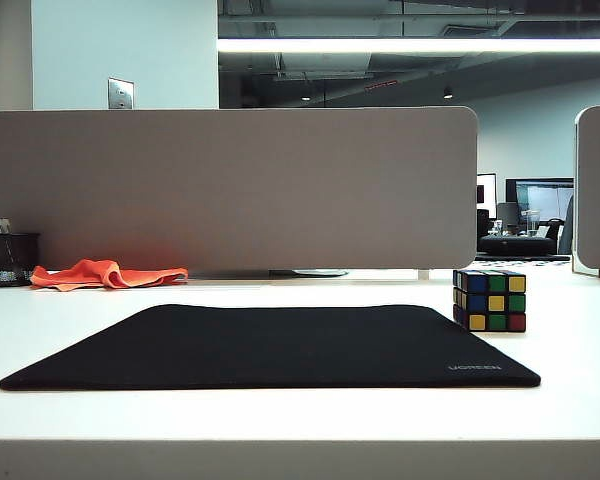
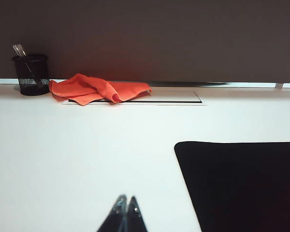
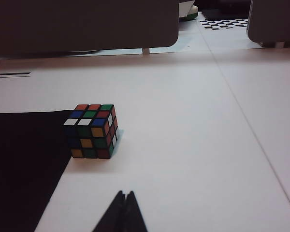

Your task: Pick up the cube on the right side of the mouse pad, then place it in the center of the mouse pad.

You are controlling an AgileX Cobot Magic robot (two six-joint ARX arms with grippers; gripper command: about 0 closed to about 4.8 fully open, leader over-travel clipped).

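Observation:
The scrambled cube (image 1: 490, 300) (image 3: 91, 131) stands on the white table just off the right edge of the black mouse pad (image 1: 270, 345) (image 3: 19, 159), touching or nearly touching that edge. The pad's other side edge shows in the left wrist view (image 2: 241, 183). My right gripper (image 3: 125, 194) is shut and empty, well above the table, short of the cube with bare table between them. My left gripper (image 2: 125, 198) is shut too, holding nothing, over bare table beside the pad's left edge. Neither gripper shows in the exterior view.
An orange cloth (image 1: 105, 274) (image 2: 99, 89) lies at the back left beside a black mesh pen cup (image 1: 12, 259) (image 2: 32, 74). A grey partition (image 1: 230, 185) closes off the back of the table. A second partition (image 1: 598, 190) stands at the far right.

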